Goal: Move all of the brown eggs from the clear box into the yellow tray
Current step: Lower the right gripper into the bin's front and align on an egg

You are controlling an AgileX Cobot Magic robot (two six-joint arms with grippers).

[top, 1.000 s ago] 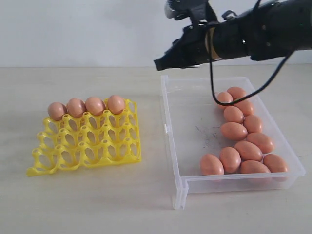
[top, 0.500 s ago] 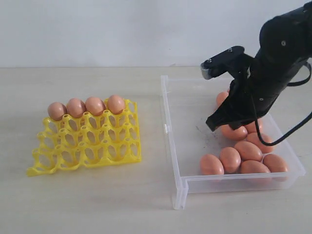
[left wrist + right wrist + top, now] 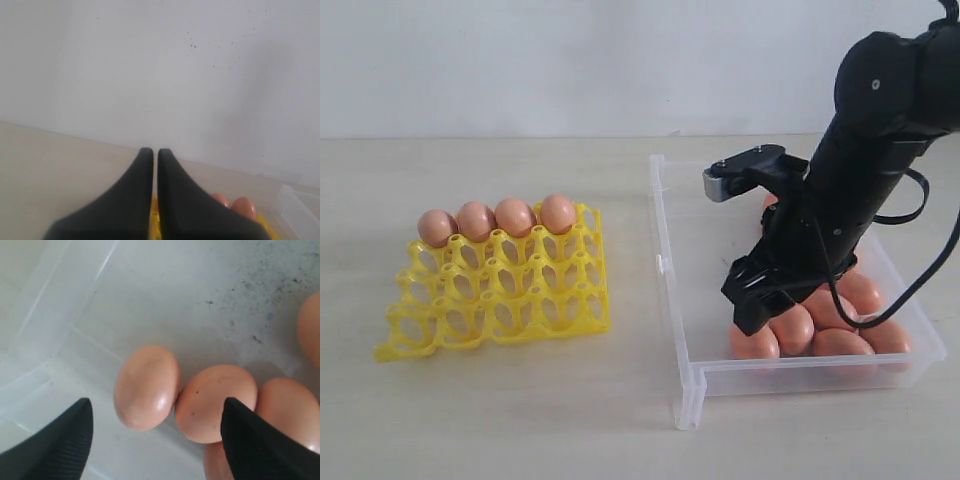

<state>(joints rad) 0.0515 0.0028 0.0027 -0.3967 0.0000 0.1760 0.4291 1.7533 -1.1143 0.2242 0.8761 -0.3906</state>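
Jaws of the right gripper (image 3: pixel 758 303) stand wide apart, low over the brown eggs (image 3: pixel 860 292) by the near wall of the clear box (image 3: pixel 682 250); the left gripper (image 3: pixel 155 152) has its jaws pressed together on nothing.
Two eggs lie touching each other between the right fingertips (image 3: pixel 75 432), neither one gripped. Four more eggs fill the far row of the yellow tray (image 3: pixel 500 300), which sits on the desk's left half, apart from the box.

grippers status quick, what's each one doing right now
left gripper: closed, holding nothing.
right gripper: open, holding nothing, poised over brown eggs in the clear box.
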